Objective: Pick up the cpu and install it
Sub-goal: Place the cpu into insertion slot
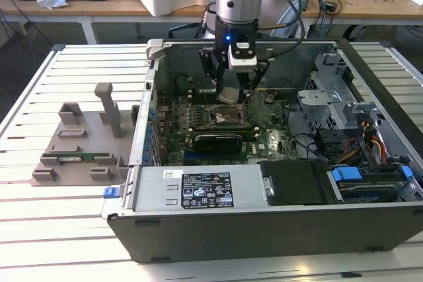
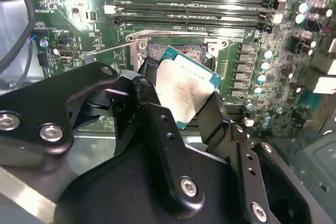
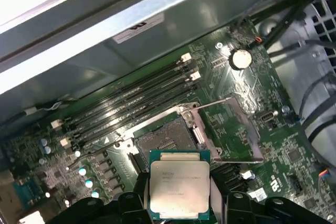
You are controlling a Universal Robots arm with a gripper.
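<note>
My gripper (image 1: 230, 94) is shut on the cpu (image 3: 179, 190), a flat square chip with a silvery top plate and a thin green rim. Its black fingers (image 2: 157, 124) clamp two opposite edges of the cpu (image 2: 184, 92) in both wrist views. The chip hangs slightly tilted a little above the open socket (image 3: 164, 144) on the green motherboard (image 3: 236, 124), apart from it. In the exterior view the cpu (image 1: 229, 94) sits under the wrist, over the socket (image 1: 221, 117) inside the open computer case (image 1: 264, 209).
The socket's metal frame (image 3: 231, 129) is swung open beside it and its thin lever (image 2: 107, 49) sticks out. Memory slots (image 2: 194, 3) run close along one side. A grey fixture (image 1: 79, 140) lies on the slatted table at the exterior view's left. Drive bays and cables (image 1: 357, 137) fill the case's right.
</note>
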